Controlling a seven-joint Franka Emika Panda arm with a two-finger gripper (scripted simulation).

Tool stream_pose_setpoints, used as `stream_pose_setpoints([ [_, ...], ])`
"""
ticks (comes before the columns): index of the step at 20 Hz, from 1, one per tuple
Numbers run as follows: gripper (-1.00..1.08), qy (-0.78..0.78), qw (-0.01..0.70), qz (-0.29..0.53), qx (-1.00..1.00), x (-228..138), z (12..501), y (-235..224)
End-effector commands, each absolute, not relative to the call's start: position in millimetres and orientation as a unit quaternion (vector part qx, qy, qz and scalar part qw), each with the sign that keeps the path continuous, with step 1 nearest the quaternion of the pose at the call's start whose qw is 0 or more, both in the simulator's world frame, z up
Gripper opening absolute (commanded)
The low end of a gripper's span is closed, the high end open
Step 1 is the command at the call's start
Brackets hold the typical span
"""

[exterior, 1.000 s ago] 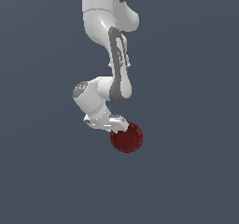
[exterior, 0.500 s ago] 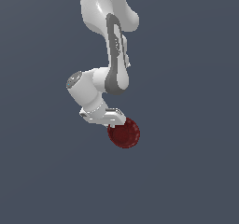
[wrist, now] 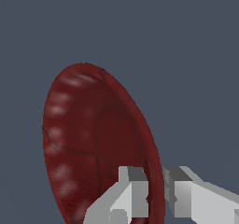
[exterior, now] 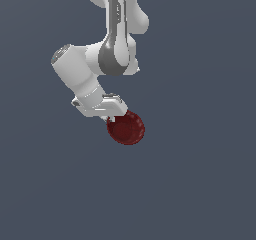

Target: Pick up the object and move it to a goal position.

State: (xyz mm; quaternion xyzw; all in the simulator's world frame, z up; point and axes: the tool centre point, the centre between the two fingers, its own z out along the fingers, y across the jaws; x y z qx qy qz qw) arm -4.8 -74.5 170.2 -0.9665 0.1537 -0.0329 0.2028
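We carry the arm slowly and keep the wrist steady, because the gripper pinches only the thin rim of the bowl, one finger inside and one outside. The bowl hangs under the gripper, above the grey ground. We see no goal mark, and the fingertips are visible in the wrist view.

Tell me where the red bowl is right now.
In the exterior view the red bowl sits near the centre, just below the gripper; the wrist view shows its rim between the fingers.
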Motion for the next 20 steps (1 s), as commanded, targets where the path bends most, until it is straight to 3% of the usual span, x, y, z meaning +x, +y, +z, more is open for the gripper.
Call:
stream_pose_setpoints([
  [1, -1.0, 0.154, 0.202, -0.034, -0.967, -11, 201, -84],
  [12, -1.0, 0.154, 0.202, -0.034, -0.967, -39, 320, -123],
  [20, -1.0, 0.153, 0.202, -0.034, -0.967, -49, 375, -142],
])
